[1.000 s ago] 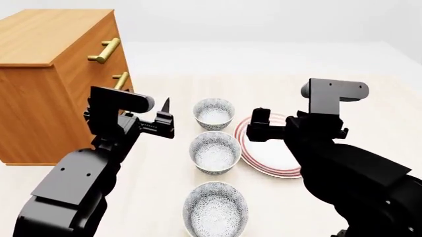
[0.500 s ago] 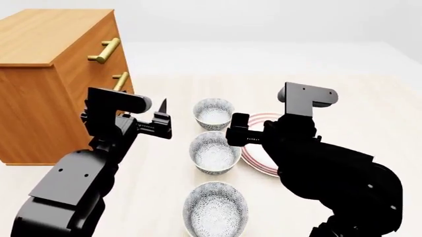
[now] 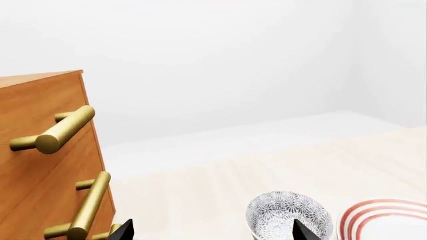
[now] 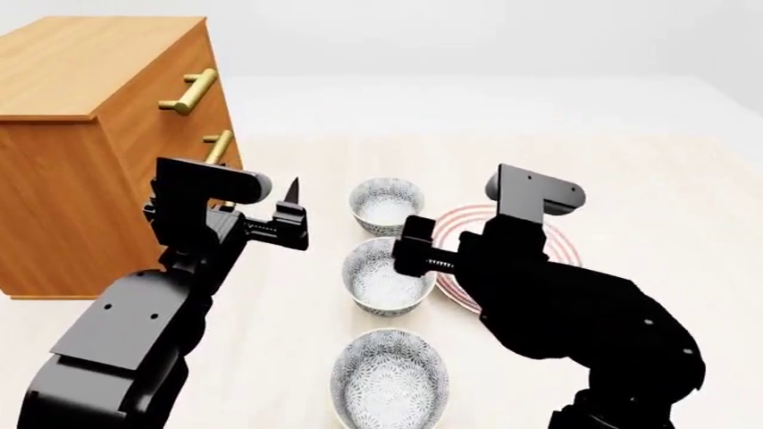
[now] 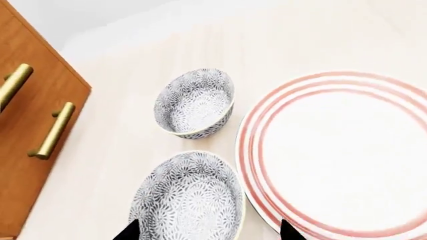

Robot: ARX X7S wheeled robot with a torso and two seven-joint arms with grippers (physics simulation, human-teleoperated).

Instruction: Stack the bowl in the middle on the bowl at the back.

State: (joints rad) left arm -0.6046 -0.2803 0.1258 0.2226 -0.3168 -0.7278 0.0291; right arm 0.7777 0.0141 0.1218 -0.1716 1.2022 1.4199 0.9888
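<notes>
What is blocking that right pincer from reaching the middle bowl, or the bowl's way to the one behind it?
Nothing visible. The right pincer hangs over the middle bowl's rim, fingertips apart. Only bare table lies between it and the back bowl. The red-ringed plate sits beside, not between.

Middle bowl (image 5: 190, 197) between open tool (image 5: 208, 231) tips, back bowl (image 5: 194, 102), red-ringed plate (image 5: 347, 150)

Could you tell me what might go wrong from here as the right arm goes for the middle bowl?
1. The right gripper hangs open over the bowl in the middle's right rim, and the red-ringed plate lies close beside that bowl; a descending fingertip could strike or shift the plate.
2. The bowl at the back sits close behind, so a careless lift might knock it before stacking.
</notes>
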